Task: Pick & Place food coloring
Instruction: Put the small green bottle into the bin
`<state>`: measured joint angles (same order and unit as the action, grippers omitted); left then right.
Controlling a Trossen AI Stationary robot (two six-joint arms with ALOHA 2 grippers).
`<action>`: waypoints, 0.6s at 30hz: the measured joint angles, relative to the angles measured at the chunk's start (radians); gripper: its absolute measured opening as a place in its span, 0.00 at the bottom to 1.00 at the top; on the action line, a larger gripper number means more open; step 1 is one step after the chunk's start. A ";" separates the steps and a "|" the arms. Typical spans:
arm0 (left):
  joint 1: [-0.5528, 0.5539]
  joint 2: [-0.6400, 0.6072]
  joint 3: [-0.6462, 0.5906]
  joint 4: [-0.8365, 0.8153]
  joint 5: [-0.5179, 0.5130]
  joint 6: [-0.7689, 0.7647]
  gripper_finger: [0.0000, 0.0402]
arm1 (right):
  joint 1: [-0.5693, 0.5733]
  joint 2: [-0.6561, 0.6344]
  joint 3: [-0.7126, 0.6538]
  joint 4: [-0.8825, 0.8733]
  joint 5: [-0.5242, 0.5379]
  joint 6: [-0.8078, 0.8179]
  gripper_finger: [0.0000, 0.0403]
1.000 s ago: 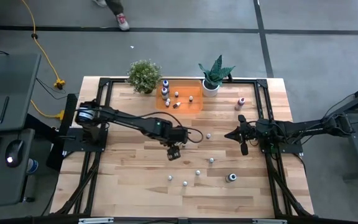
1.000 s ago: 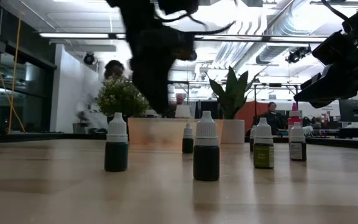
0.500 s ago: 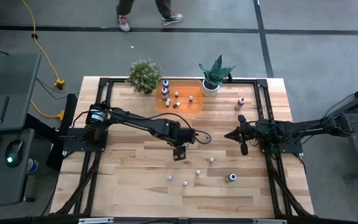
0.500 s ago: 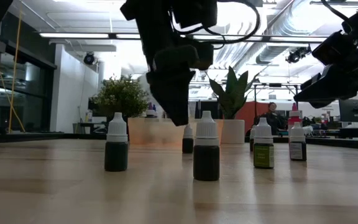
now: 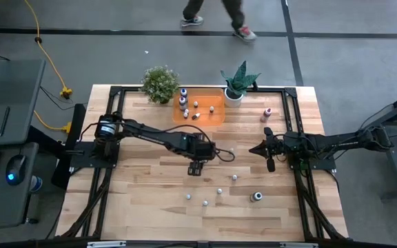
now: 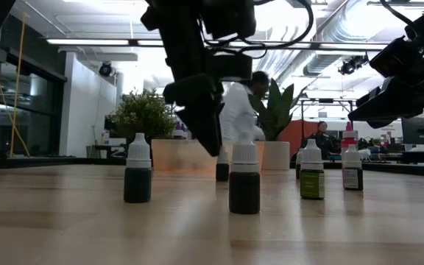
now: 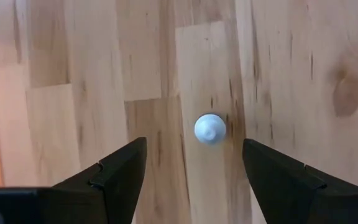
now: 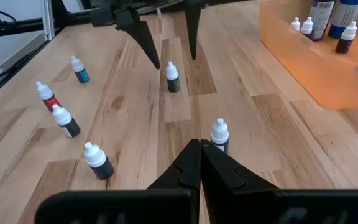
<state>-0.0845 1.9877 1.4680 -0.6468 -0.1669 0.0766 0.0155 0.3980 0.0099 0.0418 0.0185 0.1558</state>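
Note:
Small white-capped food coloring bottles stand upright on the wooden table. My left gripper (image 5: 196,168) hangs open at mid-table, slanting steeply down over one bottle (image 7: 210,129), whose cap shows between the fingertips (image 7: 193,143) and below them. From the right wrist view its fingers (image 8: 174,61) stand above that bottle (image 8: 172,78) and clear of it. Another bottle (image 5: 231,149) stands just in front of my right gripper (image 5: 255,149), which waits shut at the right (image 8: 199,149). Several more bottles (image 5: 219,191) stand toward the near edge.
An orange tray (image 5: 216,116) at the far middle holds several bottles, between two potted plants (image 5: 160,84) (image 5: 238,84). A pink bottle (image 5: 267,114) stands at the far right, and a larger dark bottle (image 5: 256,197) stands near the front. A person walks past beyond the far edge.
My left gripper has sunk toward the bottle under it, shifting slightly toward the table's right edge, and has rolled about its own pointing line; its fingers stay open. The bottles have not moved. A person has walked rightward beyond the far edge.

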 joint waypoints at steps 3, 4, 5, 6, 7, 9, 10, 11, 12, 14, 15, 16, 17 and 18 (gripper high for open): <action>0.000 0.000 -0.032 0.066 0.016 0.023 0.65 | 0.000 0.000 0.000 0.000 0.000 0.000 0.00; 0.000 0.000 -0.039 0.084 0.030 0.025 0.65 | 0.000 0.000 0.000 0.000 0.000 0.000 0.00; 0.000 0.000 -0.044 0.094 0.040 0.025 0.65 | 0.000 0.000 0.000 0.000 0.000 0.000 0.00; 0.000 0.000 -0.048 0.104 0.048 0.025 0.65 | 0.000 0.000 0.000 0.000 0.000 0.000 0.00; 0.000 0.000 -0.050 0.117 0.051 0.025 0.65 | 0.000 0.000 0.000 0.000 0.000 0.000 0.00; 0.000 0.000 -0.053 0.136 0.053 0.025 0.65 | 0.000 0.000 0.000 0.000 0.000 0.000 0.00; 0.000 0.000 -0.053 0.135 0.053 0.025 0.65 | 0.000 0.000 0.000 0.000 0.000 0.000 0.00; 0.000 0.000 -0.054 0.133 0.053 0.025 0.65 | 0.000 0.000 0.000 0.000 0.000 0.000 0.00; 0.000 0.000 -0.054 0.131 0.054 0.025 0.65 | 0.000 0.000 0.000 0.000 0.000 0.000 0.00; 0.000 0.000 -0.054 0.125 0.062 0.024 0.65 | 0.000 0.000 0.000 0.000 0.000 0.000 0.00; 0.000 0.000 -0.054 0.119 0.073 0.024 0.65 | 0.000 0.000 0.000 0.000 0.000 0.000 0.00; 0.000 0.000 -0.054 0.114 0.083 0.024 0.65 | 0.000 0.000 0.000 0.000 0.000 0.000 0.00; 0.000 0.000 -0.054 0.113 0.086 0.024 0.65 | 0.000 0.000 0.000 0.000 0.000 0.000 0.00; 0.000 0.000 -0.054 0.114 0.086 0.023 0.64 | 0.000 0.000 0.000 0.000 0.000 0.000 0.00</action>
<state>-0.0845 1.9873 1.4136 -0.5333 -0.0807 0.0999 0.0154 0.3977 0.0100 0.0418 0.0185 0.1558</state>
